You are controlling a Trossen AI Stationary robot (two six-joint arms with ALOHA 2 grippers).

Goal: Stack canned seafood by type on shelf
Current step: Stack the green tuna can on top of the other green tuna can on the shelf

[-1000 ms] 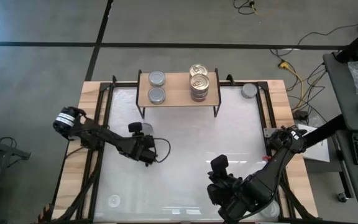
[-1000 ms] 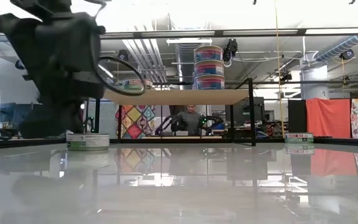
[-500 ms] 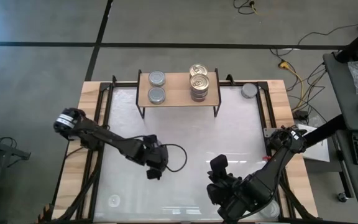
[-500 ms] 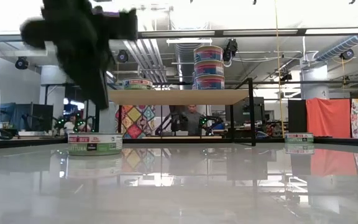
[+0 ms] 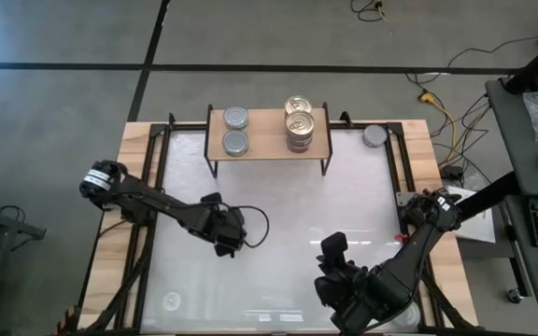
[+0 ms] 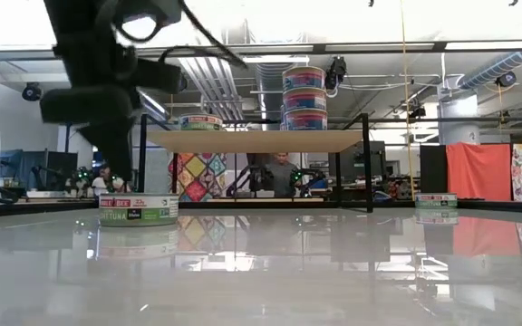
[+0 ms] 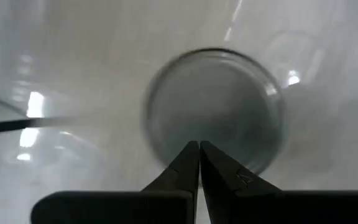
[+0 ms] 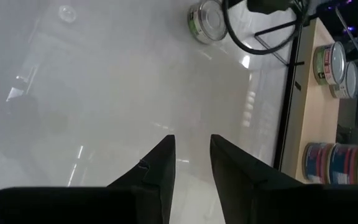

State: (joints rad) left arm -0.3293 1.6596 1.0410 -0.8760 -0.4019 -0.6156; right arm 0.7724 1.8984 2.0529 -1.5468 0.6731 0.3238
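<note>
Bright overhead light, glare streaks on glossy tabletop (image 6: 333, 272), left wrist view motion-blurred

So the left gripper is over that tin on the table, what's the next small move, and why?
Probably open the left gripper: its fingers are pressed shut directly above the silver-lidded tin, so they can't straddle it. Then lower around it. The shelf already holds two silver tins it could join.

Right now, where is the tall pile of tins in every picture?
High view: the pile of tins stands on the shelf, toward the picture's right.
Low view: upper middle, on top of the shelf board.
Left wrist view: not in it.
Right wrist view: seen sideways, on the shelf.
Shared landmark: the shelf.
</note>
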